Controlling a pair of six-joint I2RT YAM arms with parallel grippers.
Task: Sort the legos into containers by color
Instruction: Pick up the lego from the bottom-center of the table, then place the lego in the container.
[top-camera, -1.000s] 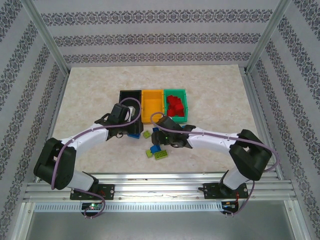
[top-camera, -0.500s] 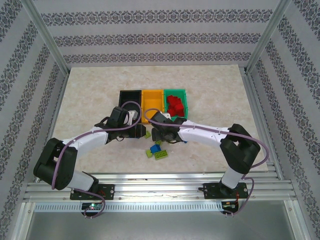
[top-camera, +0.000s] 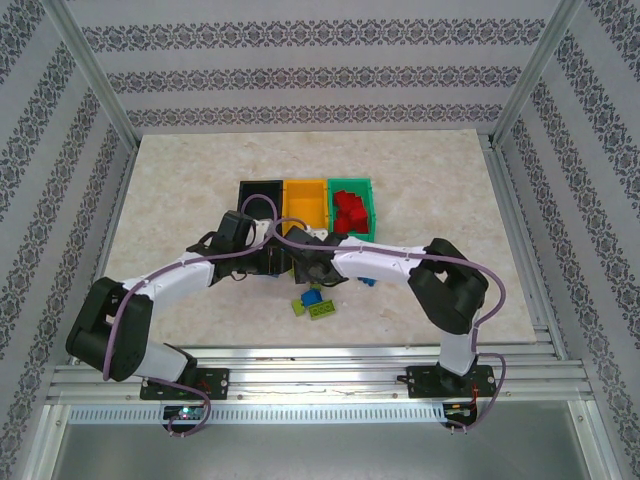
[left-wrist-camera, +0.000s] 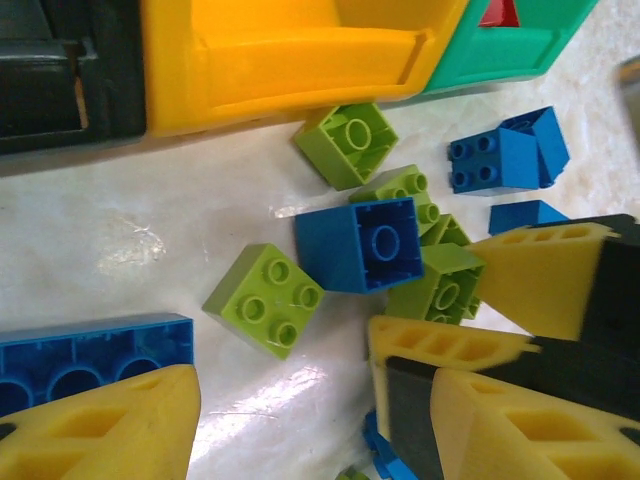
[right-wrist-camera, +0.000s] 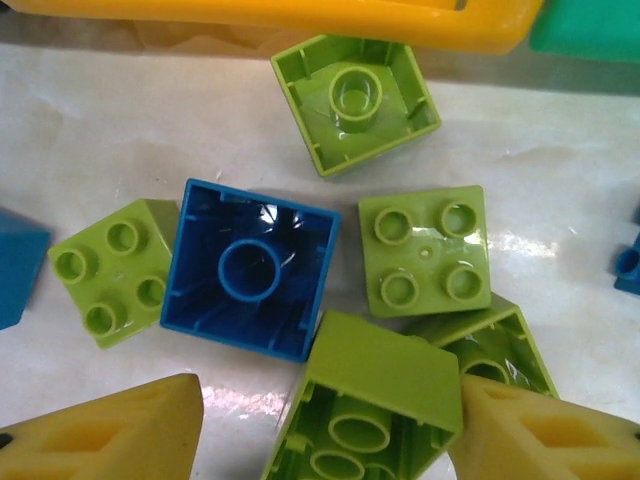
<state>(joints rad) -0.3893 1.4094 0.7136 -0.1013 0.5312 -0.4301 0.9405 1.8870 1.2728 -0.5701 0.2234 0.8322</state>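
The unsorted legos (top-camera: 318, 305), lime and blue mixed, lie loose on the worktop (right-wrist-camera: 120, 130) at 6 o'clock of the yellow bin (top-camera: 305, 205). The black bin (top-camera: 260, 182) adjoins it at 9 o'clock. The green bin (top-camera: 350, 181) adjoins it at 3 o'clock and holds red bricks (top-camera: 350, 212). The right hand (right-wrist-camera: 325, 420) straddles a lime brick (right-wrist-camera: 370, 400) lying on its side. Its jaws stand part-open, the 3 o'clock one against the brick's wall, with a gap at the other, so nothing is held yet. An upturned blue brick (right-wrist-camera: 250, 270) touches that lime brick at 10 o'clock. The left hand (left-wrist-camera: 315, 420) hangs part-open over bare worktop and holds nothing; a long blue brick (left-wrist-camera: 90, 350) sits just beside its 9 o'clock finger. Assessment: the bricks look light, rigid and glossy, so they may pivot or slip between foam pads. Grip across two flat opposite walls, clear of studs and corners. The touching blue brick may be dragged along.
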